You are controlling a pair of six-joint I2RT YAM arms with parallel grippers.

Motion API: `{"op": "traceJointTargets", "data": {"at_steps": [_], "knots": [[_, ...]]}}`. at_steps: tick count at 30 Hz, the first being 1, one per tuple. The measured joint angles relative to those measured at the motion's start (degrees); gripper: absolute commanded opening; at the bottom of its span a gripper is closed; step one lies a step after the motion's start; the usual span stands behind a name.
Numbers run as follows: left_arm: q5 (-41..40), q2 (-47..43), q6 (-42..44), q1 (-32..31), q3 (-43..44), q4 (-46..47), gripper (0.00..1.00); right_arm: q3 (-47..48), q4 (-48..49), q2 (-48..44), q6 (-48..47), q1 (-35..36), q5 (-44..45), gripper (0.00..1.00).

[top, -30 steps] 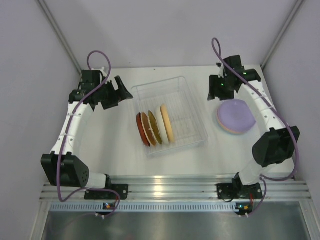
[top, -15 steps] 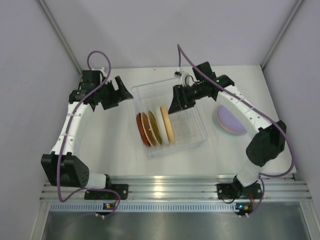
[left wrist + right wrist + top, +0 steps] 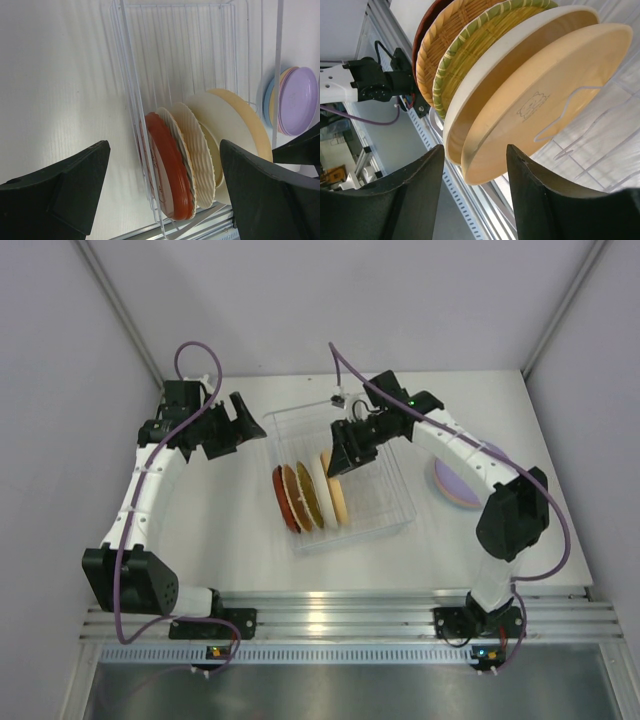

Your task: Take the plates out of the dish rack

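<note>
The clear dish rack holds several plates on edge, from red on the left to orange on the right. My right gripper is open and hangs over the rack at the orange plate. In the right wrist view its jaws straddle the rims of the orange plate and the cream plate. My left gripper is open and empty, left of the rack's far corner. It looks along the red plate and the rack's wall.
A stack of plates with a lavender one on top lies flat on the table right of the rack, and shows in the left wrist view. Grey walls close the table at the back and both sides.
My right arm has swung left from the lavender stack to over the rack and reached the orange plate. My left arm has not moved.
</note>
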Motion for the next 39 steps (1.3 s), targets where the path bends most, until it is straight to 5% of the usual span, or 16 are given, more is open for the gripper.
{"op": "traceJointTargets", "data": {"at_steps": [5, 9, 14, 23, 30, 36, 39], "knots": [[-0.2, 0.0, 0.13, 0.0, 0.0, 0.0, 0.97, 0.0, -0.15, 1.73, -0.42, 1.07, 0.04, 0.4], [-0.24, 0.0, 0.15, 0.0, 0.0, 0.0, 0.97, 0.0, -0.31, 2.45, -0.22, 1.2, -1.03, 0.15], [-0.59, 0.0, 0.15, 0.0, 0.0, 0.0, 0.97, 0.28, -1.88, 2.45, 0.59, 1.4, -2.71, 0.0], [-0.66, -0.02, 0.15, 0.0, 0.0, 0.0, 0.97, 0.76, -0.85, 1.66, 1.36, -1.62, -7.72, 0.0], [-0.66, -0.02, 0.15, 0.0, 0.0, 0.0, 0.97, 0.61, 8.0, -5.88, 7.85, -10.51, -14.51, 0.0], [-0.63, -0.02, 0.15, 0.0, 0.0, 0.0, 0.97, 0.66, 13.31, -15.96, 11.28, -22.14, -10.29, 0.0], [-0.61, -0.02, 0.15, 0.0, 0.0, 0.02, 0.97, 4.7, 8.68, -17.92, 9.49, -24.39, 0.63, 0.0]]}}
